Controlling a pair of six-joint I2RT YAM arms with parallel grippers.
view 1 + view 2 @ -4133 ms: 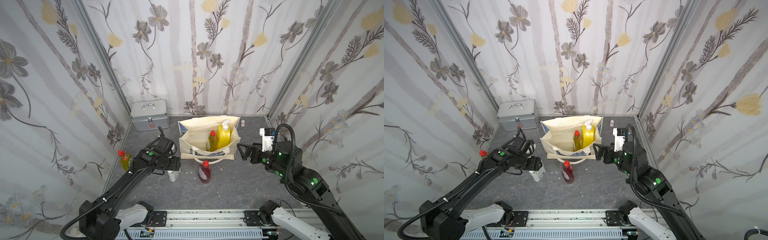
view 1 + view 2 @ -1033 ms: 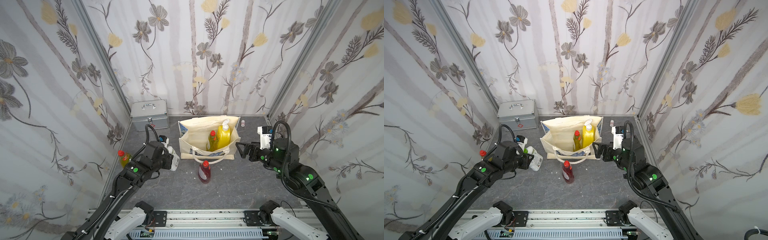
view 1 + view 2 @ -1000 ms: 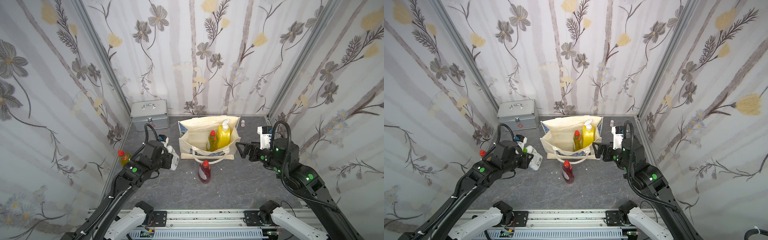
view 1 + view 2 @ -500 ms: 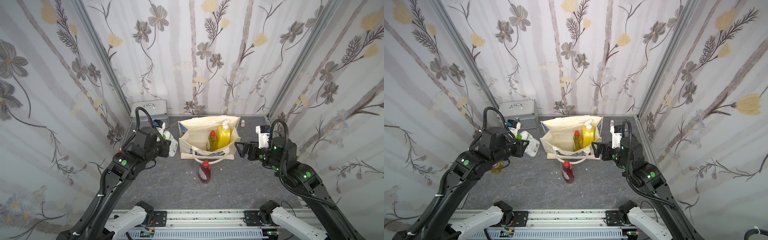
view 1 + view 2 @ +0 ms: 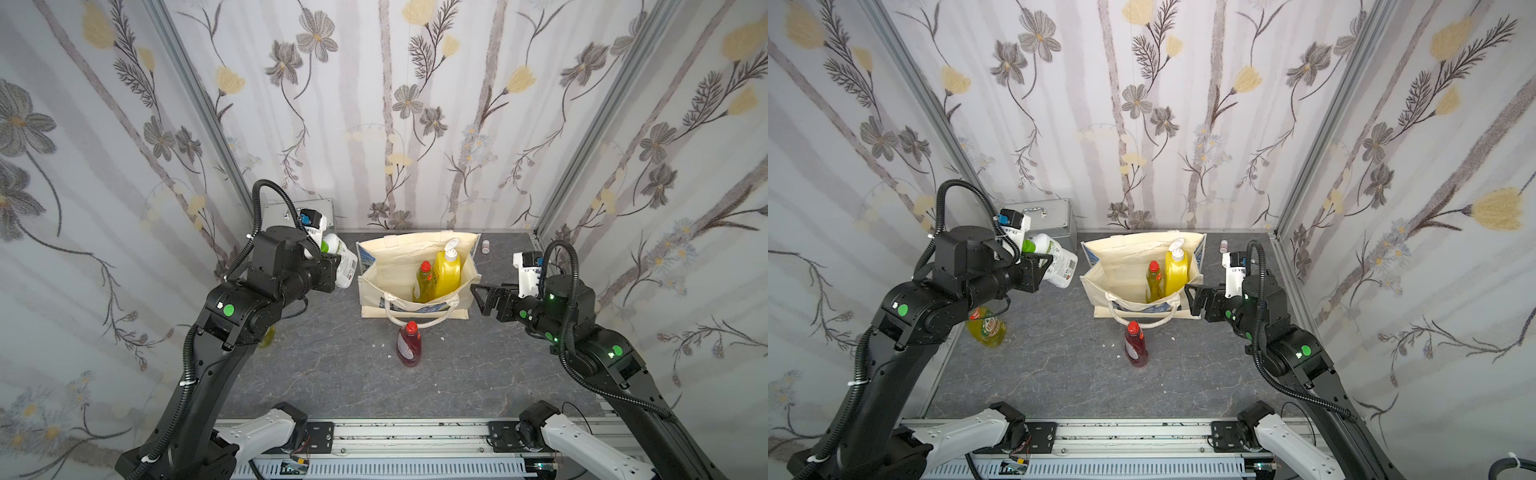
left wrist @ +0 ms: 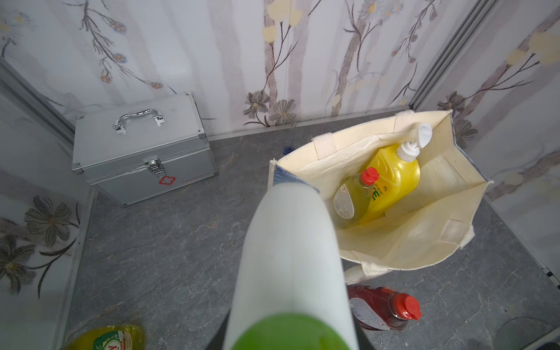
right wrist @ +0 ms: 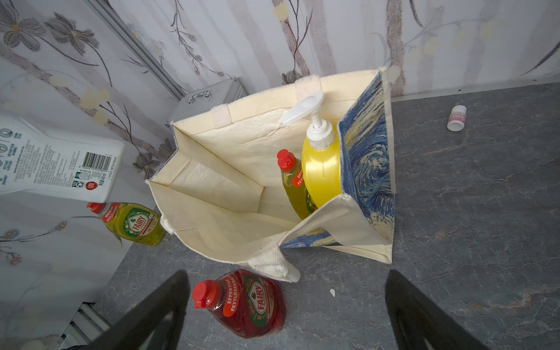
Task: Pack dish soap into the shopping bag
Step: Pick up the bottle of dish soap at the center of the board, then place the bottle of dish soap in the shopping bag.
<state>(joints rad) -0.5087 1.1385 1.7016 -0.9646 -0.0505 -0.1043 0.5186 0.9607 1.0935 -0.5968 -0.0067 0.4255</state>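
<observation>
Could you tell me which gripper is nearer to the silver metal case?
Left. The left gripper, holding the white bottle, hangs just in front of the case; the right gripper sits beyond the shopping bag.

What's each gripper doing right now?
Left gripper: shut on the white bottle, held in the air beside the bag.
Right gripper: open, empty.

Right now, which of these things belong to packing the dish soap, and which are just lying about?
Job: shopping bag; pump bottle and yellow-green bottle inside it; held white green-capped bottle; red bottle and second yellow-green bottle on the table.
Lying about: silver metal case; small white jar.
</observation>
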